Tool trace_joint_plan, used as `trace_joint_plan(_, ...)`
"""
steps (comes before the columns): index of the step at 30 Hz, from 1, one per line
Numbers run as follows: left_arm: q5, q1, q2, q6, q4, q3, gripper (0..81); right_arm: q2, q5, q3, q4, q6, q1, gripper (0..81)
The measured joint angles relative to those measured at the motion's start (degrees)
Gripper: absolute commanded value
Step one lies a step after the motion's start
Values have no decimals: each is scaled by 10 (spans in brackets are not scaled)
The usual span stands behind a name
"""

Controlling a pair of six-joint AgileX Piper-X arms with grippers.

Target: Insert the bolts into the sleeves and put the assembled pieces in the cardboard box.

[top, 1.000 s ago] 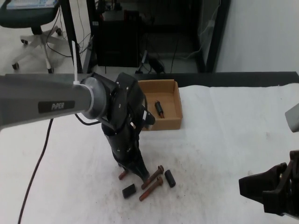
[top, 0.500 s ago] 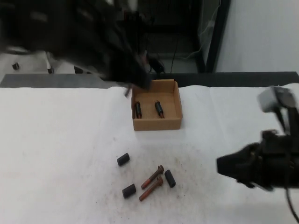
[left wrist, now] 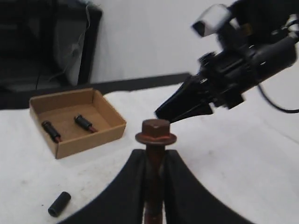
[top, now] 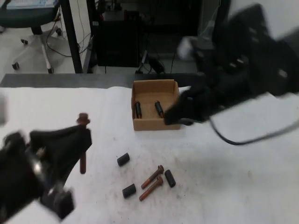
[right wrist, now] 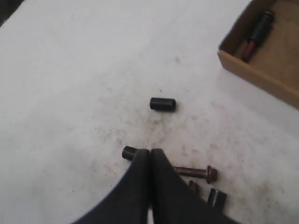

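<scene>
The left gripper (top: 77, 140), at the lower left of the high view, is clamped on 1 rust-coloured held bolt (left wrist: 155, 135). The bolt stands upright with its hex head above the fingertips, clear of the white bench cover (top: 233, 186).

The right gripper (right wrist: 150, 153) is blurred at the upper right of the high view. Its tip is by the right front corner of the cardboard box (top: 155, 123), and the blur hides whether the 2 touch. Its own wrist view shows both fingers pressed together with nothing between them.

The box sits at the upper centre of the high view, near the far edge of the cover. It holds 2 finished pieces lying apart on its floor, the left assembled piece (top: 138, 110) and the right assembled piece (top: 159, 108).

Below the box, at the lower centre, 3 black sleeves and 2 loose bolts lie on the cover:
- The lone sleeve (top: 123, 159) is at the upper left of the group.
- The lower sleeve (top: 129, 190) is at the bottom left.
- The right sleeve (top: 169, 178) is at the right.
- Between the lower and right sleeves, the upper loose bolt (top: 152, 177) and the lower loose bolt (top: 150, 188) lie side by side, roughly parallel, with their heads toward the upper right.
</scene>
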Motion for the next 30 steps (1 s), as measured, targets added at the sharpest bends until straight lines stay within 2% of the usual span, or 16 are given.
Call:
trace_joint_plan(3,0,3,-41,-7,-17,25,3,39,28,-41,23,-32,17,85)
trace_joint_plan(6,-12,8,-51,-5,-18,30,3,77,55,-75,47,-49,29,268)
trace_joint_plan(8,-45,14,-52,11,-18,30,3,108,66,-99,59,-54,33,372)
trace_joint_plan(11,-139,30,-52,68,-19,30,3,135,75,-120,63,-59,33,382)
trace_joint_plan(15,-181,51,-52,90,-18,30,3,181,90,-159,66,-84,34,352)
trace_joint_plan(22,-191,67,-52,103,-13,30,3,221,115,-187,66,-181,45,354)
trace_joint_plan(24,-191,67,-52,117,-12,30,3,241,140,-193,66,-254,56,354)
trace_joint_plan(30,-191,67,-52,151,11,30,3,277,156,-200,62,-326,68,354)
